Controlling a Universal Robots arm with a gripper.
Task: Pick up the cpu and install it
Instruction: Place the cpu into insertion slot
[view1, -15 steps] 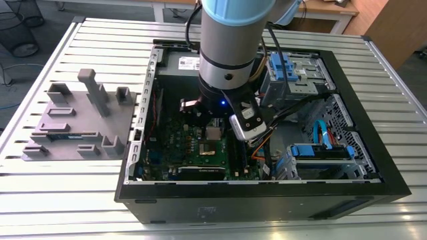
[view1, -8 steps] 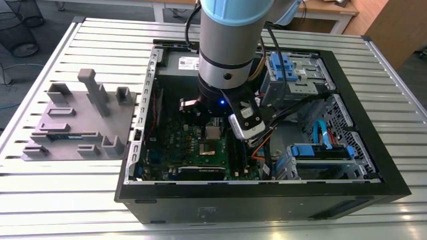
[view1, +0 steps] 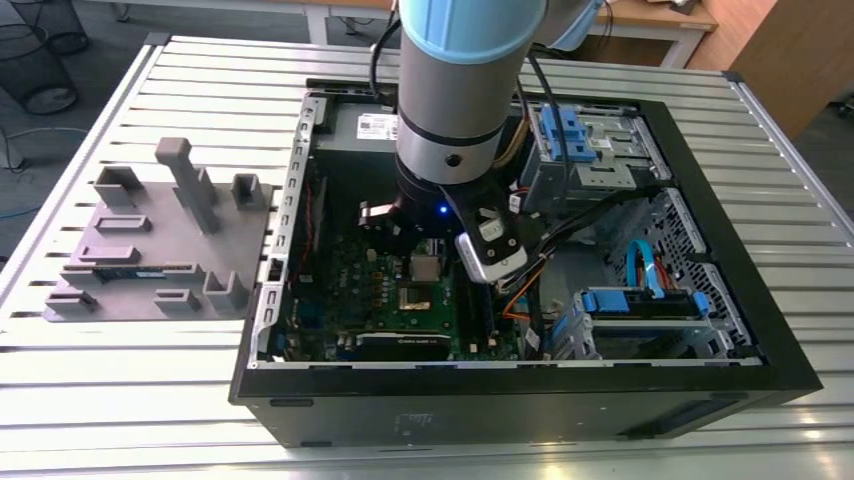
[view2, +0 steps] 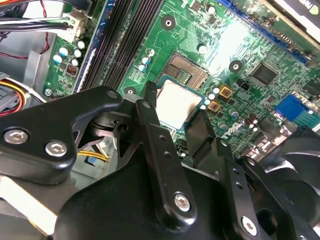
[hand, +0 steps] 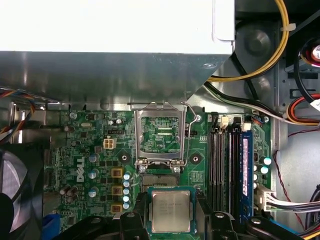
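Observation:
The cpu (hand: 170, 211), a small square chip with a shiny silver-grey top, sits between the black fingers of my gripper (hand: 170, 216), which is shut on it. In both wrist views it hangs just above the green motherboard (hand: 100, 150), right beside the bare socket (hand: 160, 180). The socket's metal frame (hand: 160, 131) stands swung open on the side away from the chip. The second wrist view shows the cpu (view2: 177, 102) with one edge almost at the socket (view2: 187, 70), a finger (view2: 150, 107) on each side of it. In the exterior view my arm (view1: 454, 120) reaches down into the open computer case (view1: 534, 390).
Black memory slots (hand: 225, 165) run beside the socket, and a black fan (hand: 15, 190) sits on the other side. The power supply (hand: 115, 65) and loose cables (hand: 260, 65) crowd one end of the case. A grey fixture tray (view1: 154, 240) lies at the exterior view's left, drive bays (view1: 587, 150) at its right.

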